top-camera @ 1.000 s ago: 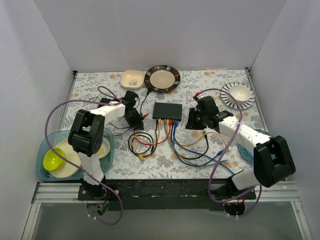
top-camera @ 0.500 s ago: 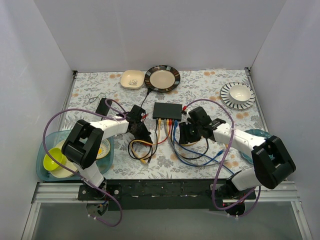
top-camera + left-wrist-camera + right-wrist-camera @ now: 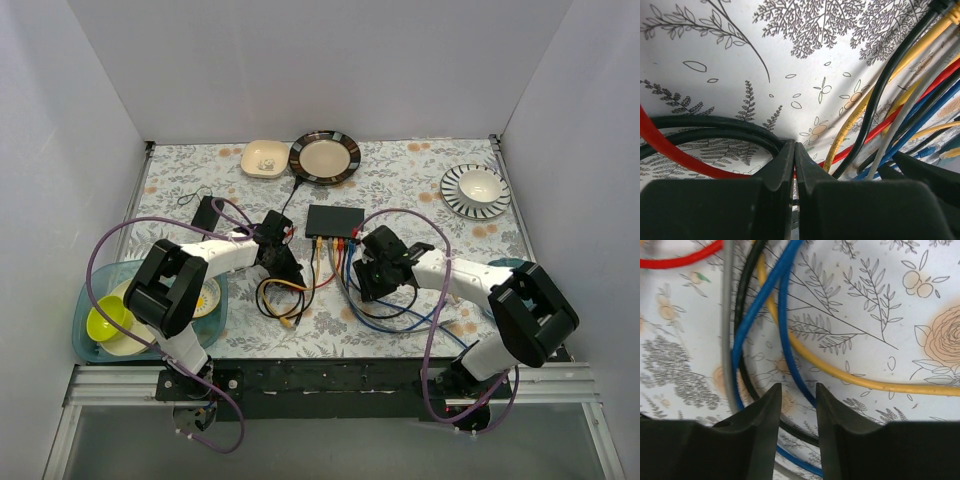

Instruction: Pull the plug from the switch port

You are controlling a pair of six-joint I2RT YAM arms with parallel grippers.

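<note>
The switch is a flat dark grey box at the table's middle. Yellow, red and blue plugs sit in sockets along its near edge. Their cables loop toward me. My left gripper is low over the cables, near and left of the switch. In the left wrist view it is shut, with a red cable and black cables beneath. My right gripper is near and right of the plugs. In the right wrist view it is open above a blue cable.
A black adapter block lies at the left. A cream dish and a dark-rimmed plate stand at the back. A striped plate with a bowl is back right. A teal tray with a yellow-green bowl is near left.
My left gripper has moved a little nearer, over the cables left of the switch. My right gripper has moved left and nearer, down onto the cables in front of the switch.
</note>
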